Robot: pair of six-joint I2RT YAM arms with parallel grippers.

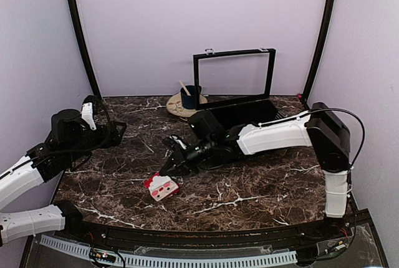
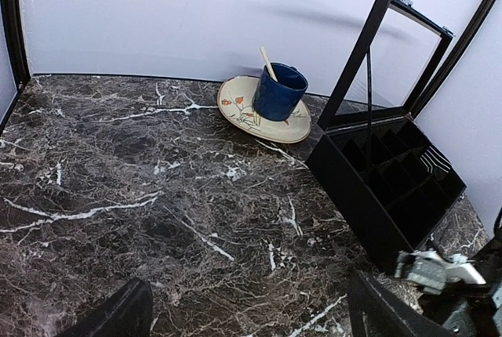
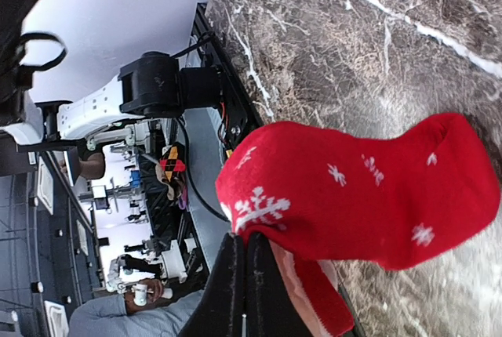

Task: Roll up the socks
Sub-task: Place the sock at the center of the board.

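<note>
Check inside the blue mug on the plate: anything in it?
A pale handle sticks up out of the blue mug, which stands on the flowered plate. The camera angles hide the mug's inside below the rim, so other contents cannot be seen.

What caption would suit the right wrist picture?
Shut right hand at the cuff of a red snowflake sock held above the marble table.

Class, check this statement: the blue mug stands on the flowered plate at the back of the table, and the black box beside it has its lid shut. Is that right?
Not quite: the black box has its lid open, standing upright, as the left wrist view shows. The blue mug does stand on the flowered plate beside it.
</note>
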